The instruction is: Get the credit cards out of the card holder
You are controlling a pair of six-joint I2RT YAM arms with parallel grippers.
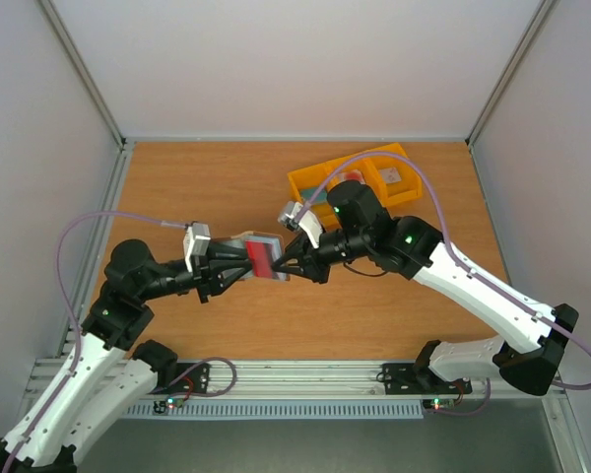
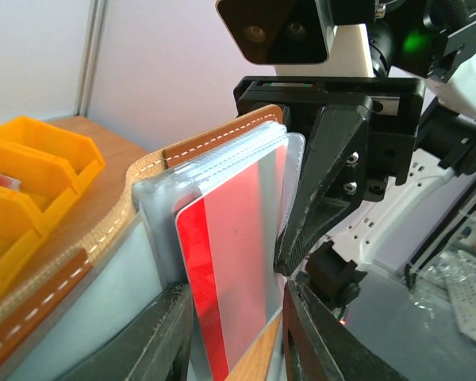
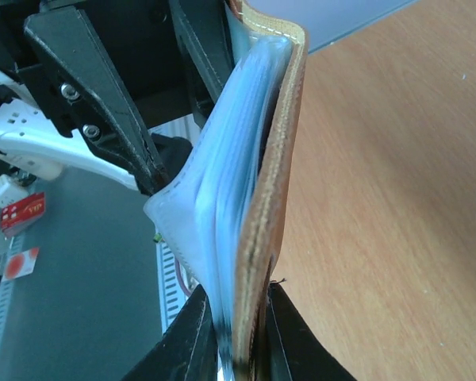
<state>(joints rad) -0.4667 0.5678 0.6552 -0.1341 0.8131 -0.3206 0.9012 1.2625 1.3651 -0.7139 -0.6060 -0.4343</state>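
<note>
The left gripper (image 1: pixel 244 267) has a red credit card (image 2: pixel 230 262) standing between its fingers; whether they really press it, I cannot tell. The card sticks partly out of a clear sleeve of the card holder (image 2: pixel 214 144), just ahead of this gripper. From the far side, the right gripper (image 3: pixel 234 337) is clamped on the holder's leather edge. I think the pull should go straight along the sleeve, or the plastic may bend. No writing on the card is readable.
</note>
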